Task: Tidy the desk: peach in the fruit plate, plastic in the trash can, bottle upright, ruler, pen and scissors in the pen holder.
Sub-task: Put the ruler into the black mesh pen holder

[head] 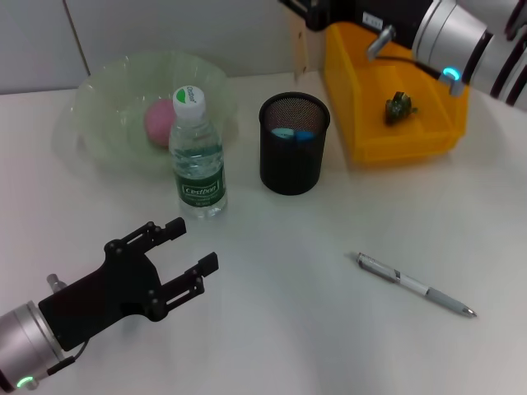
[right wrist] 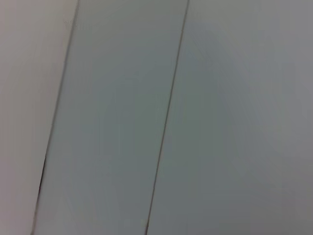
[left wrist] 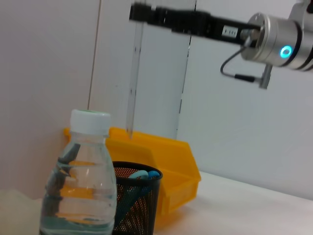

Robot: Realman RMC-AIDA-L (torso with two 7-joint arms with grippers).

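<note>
Near left: the left gripper [head: 188,249] hovers low over the table [head: 313,329], its two black fingers spread apart with nothing between them. Near right: the pen [head: 414,285] lies flat on the table, well apart from everything else. Middle: the bottle [head: 196,156] stands upright with its cap on, just in front of the plate [head: 99,107]. The peach [head: 159,122] sits inside the plate. Right of the bottle stands the black mesh holder [head: 294,144], with blue handles showing inside it. Far right: the yellow bin [head: 395,140] holds a small crumpled green scrap [head: 400,106]. Far, above the bin and holder: the right gripper [left wrist: 139,12] is raised high and grips the top of the clear ruler [left wrist: 132,78], which hangs straight down; its lower end hangs clear above the holder.
</note>
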